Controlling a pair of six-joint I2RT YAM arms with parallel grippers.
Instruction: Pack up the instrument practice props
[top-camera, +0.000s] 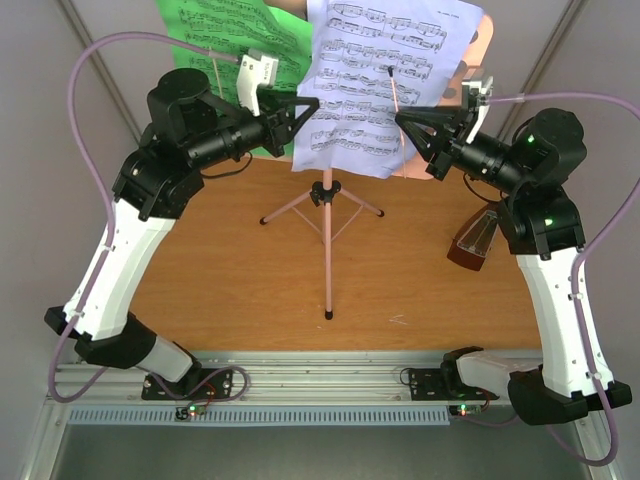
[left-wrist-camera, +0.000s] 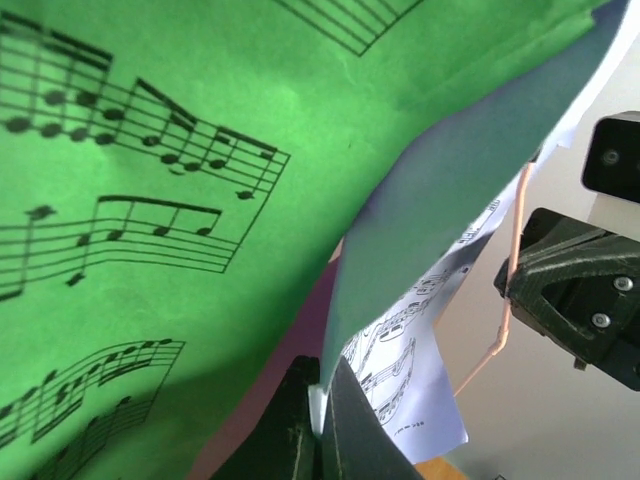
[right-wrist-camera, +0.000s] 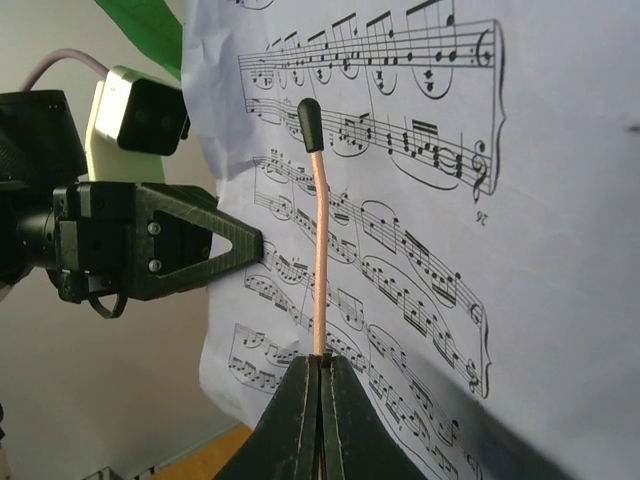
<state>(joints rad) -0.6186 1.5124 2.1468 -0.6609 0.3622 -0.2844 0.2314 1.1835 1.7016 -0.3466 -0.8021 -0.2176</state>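
Left gripper (top-camera: 312, 103) and right gripper (top-camera: 402, 118), from above, flank the white music sheet (top-camera: 385, 80) on the pink music stand (top-camera: 327, 215) at mid-table, with the metronome (top-camera: 475, 238) beside the right arm, near the right edge of the table (top-camera: 230, 280). Left wrist: fingers (left-wrist-camera: 290, 430) pinch that sheet's edge, with the green music sheet (left-wrist-camera: 150, 200) crowding close. Right wrist: jaws are clamped on the stand's page-holder wire (right-wrist-camera: 318, 250), which lies across the paper.

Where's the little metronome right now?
In the overhead view, the metronome sits on the table at the right, partly hidden under the right arm, right of the music stand.
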